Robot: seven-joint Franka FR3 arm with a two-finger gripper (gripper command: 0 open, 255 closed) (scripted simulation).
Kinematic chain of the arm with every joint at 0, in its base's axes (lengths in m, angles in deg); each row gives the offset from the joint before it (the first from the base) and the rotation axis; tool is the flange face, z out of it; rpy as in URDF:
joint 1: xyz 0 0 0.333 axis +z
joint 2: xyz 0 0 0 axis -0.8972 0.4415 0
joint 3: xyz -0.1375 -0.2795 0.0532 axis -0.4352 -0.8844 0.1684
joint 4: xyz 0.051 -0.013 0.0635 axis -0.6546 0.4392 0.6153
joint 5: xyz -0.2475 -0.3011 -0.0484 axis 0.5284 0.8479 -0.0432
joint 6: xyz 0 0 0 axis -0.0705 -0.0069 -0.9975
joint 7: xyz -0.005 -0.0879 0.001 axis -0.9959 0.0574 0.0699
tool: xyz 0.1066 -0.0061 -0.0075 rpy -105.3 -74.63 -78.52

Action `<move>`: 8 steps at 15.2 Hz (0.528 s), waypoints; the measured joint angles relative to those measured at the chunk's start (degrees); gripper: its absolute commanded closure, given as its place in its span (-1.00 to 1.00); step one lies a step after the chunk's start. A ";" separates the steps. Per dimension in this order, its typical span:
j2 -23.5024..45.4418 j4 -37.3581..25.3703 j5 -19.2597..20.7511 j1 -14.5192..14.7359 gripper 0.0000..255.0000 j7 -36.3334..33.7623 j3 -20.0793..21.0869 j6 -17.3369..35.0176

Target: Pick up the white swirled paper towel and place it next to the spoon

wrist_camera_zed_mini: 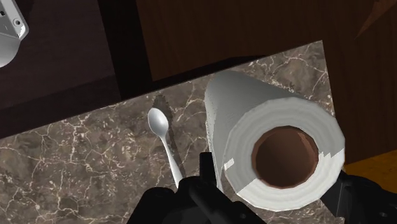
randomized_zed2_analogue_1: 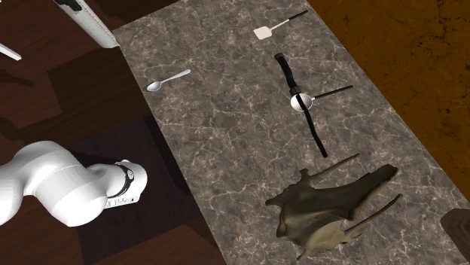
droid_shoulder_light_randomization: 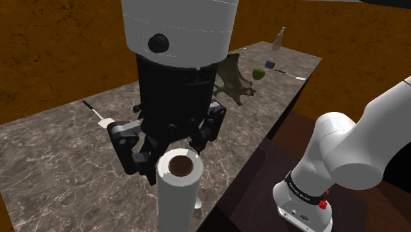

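Observation:
A white paper towel roll (droid_shoulder_light_randomization: pixel 176 191) with a brown core stands upright near the marble table's front edge, and my black gripper (droid_shoulder_light_randomization: pixel 172 157) is shut on its top end. In the wrist view the roll (wrist_camera_zed_mini: pixel 273 146) sits clasped between my fingers (wrist_camera_zed_mini: pixel 207 170), one on each side of it. A silver spoon (wrist_camera_zed_mini: pixel 163 137) lies on the marble right beside the roll, close to the table's edge. The second exterior view has the spoon (randomized_zed2_analogue_1: pixel 167 80) near the table side that faces the arm's base. Whether the roll's bottom rests on the table is hidden.
A branching antler-like object (randomized_zed2_analogue_1: pixel 331 207) lies mid-table, with a black wristwatch (randomized_zed2_analogue_1: pixel 301 100) and a white spatula (randomized_zed2_analogue_1: pixel 275 28) beyond it. At the far end sit a green apple (droid_shoulder_light_randomization: pixel 259 74), a small cube (droid_shoulder_light_randomization: pixel 269 64) and a bottle (droid_shoulder_light_randomization: pixel 279 39). Dark floor borders the table edge (wrist_camera_zed_mini: pixel 191 79).

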 measured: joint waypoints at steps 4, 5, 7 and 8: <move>-0.31 3.25 -0.34 0.19 1.00 0.35 0.28 2.96; -0.31 4.01 -0.42 0.24 1.00 0.37 0.39 3.73; -0.51 5.68 -0.65 0.39 1.00 0.51 0.56 5.21; -0.52 6.51 -0.73 0.43 1.00 0.60 0.66 6.03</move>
